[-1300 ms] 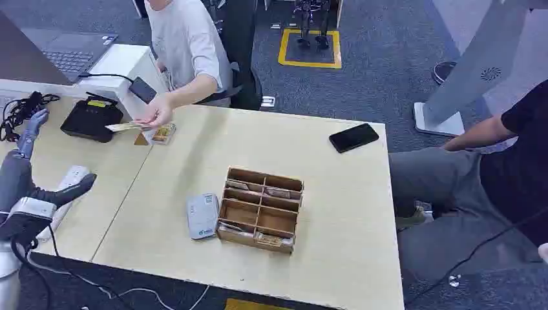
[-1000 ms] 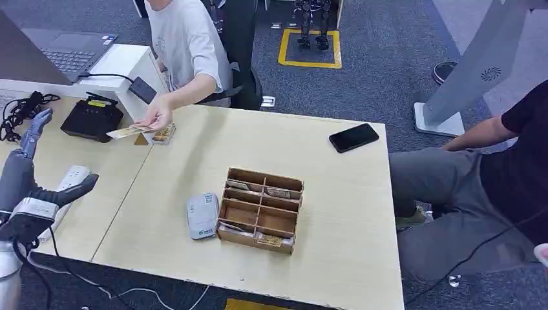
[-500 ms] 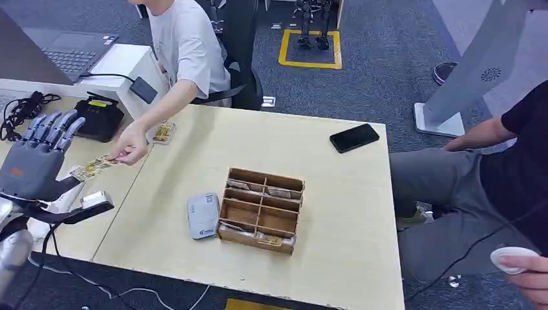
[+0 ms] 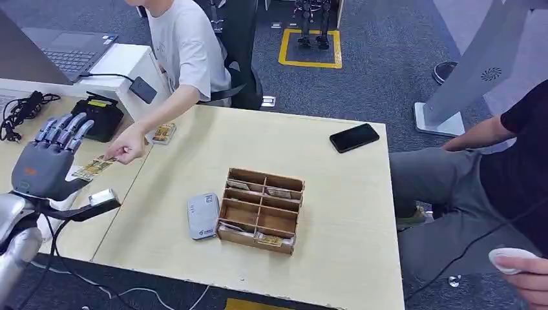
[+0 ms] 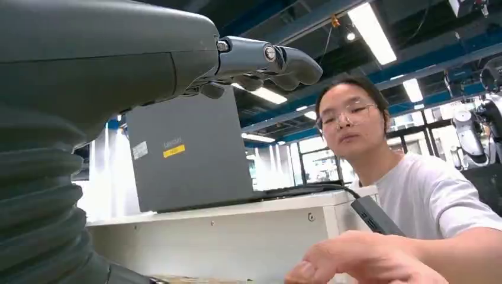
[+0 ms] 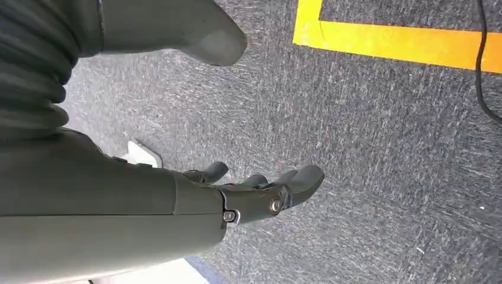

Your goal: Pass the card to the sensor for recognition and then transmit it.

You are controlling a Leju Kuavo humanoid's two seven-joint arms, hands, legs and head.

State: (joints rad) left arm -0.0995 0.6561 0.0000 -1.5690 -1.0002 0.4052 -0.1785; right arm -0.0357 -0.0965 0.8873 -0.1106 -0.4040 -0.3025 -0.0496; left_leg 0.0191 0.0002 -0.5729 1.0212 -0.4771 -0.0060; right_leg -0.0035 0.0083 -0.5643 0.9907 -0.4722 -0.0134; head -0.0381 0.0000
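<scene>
A person's hand (image 4: 126, 150) holds a yellowish card (image 4: 94, 168) out over the left table. The card's far end reaches the palm side of my left hand (image 4: 46, 166). That hand is raised with its fingers (image 4: 64, 129) stretched out and its thumb (image 4: 98, 201) held apart below the card, gripping nothing. In the left wrist view the fingers (image 5: 260, 59) stand extended above the person's hand (image 5: 361, 260). A black card reader (image 4: 97, 116) sits behind my left hand. My right hand (image 6: 248, 195) hangs over the carpet, fingers apart and holding nothing.
A wooden compartment box (image 4: 262, 208) with cards and a grey-white device (image 4: 203, 216) lie mid-table. A black phone (image 4: 353, 137) is at the far right, a small card stack (image 4: 163, 133) near the person. A laptop (image 4: 64, 55) and cables (image 4: 22, 110) are at back left. Another person (image 4: 504, 168) sits on the right.
The person carried the card from beside the black reader toward me. My left hand sank a little and turned, staying open beside the card.
</scene>
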